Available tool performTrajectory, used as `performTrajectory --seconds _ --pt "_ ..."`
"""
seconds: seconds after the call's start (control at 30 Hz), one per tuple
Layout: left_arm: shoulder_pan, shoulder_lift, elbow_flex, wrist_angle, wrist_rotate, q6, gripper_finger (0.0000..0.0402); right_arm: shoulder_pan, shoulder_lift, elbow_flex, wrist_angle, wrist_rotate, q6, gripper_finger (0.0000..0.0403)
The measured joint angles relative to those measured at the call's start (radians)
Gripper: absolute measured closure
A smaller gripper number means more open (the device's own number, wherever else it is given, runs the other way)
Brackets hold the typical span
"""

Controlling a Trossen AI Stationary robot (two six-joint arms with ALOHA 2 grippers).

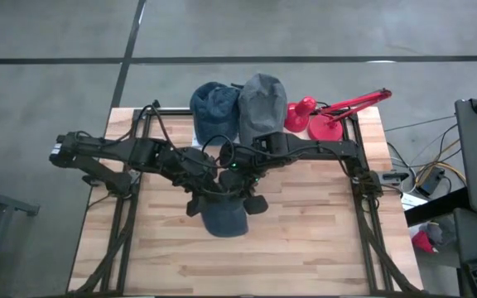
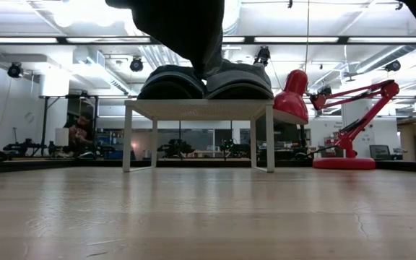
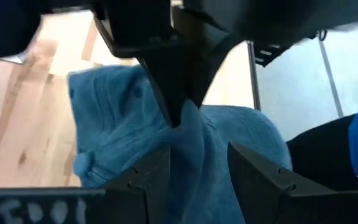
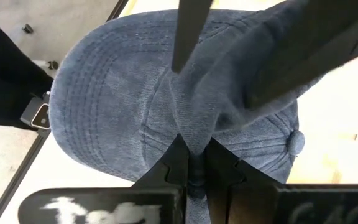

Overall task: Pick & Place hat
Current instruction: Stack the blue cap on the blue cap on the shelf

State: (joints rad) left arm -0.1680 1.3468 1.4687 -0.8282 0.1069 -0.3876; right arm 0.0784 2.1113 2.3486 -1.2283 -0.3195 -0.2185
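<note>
Denim hat (image 4: pixel 166 93) fills basically the whole right wrist view, with a pinch of its fabric squeezed between the right gripper (image 4: pixel 192 163) fingers, which are closed tight on that fold. From overhead the same hat (image 1: pixel 224 217) sits around the center of the wooden table (image 1: pixel 305 240), hanging under both arms where they meet.

Left gripper (image 3: pixel 194 171) comes in from 9 o'clock and its jaws are about half open, straddling a ridge of the blue cloth (image 3: pixel 191 143). The fabric runs up between the 2 fingers, but I can't tell whether they actually press it or just sit beside it. Right gripper (image 1: pixel 237 175) reaches in from 3 o'clock and has the real pinch.

In the low view the hat (image 2: pixel 183 29) shows as a dark shape hanging at 12 o'clock, clear of the tabletop.

Back at 12 o'clock on the table there's a small white stand (image 2: pixel 197 108) with 2 more hats on top, a blue one (image 1: pixel 214 108) and a gray one (image 1: pixel 261 103), touching side by side. Just beside them toward 1 o'clock is a red desk lamp (image 1: pixel 330 116).
</note>
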Motion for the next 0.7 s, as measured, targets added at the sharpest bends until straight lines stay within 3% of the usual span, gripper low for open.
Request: performTrajectory --seconds 0.7 --pt "0.002 0.006 -0.001 0.001 -0.031 0.021 0.0236 -0.001 0.000 -0.002 0.012 0.000 -0.021 0.0385"
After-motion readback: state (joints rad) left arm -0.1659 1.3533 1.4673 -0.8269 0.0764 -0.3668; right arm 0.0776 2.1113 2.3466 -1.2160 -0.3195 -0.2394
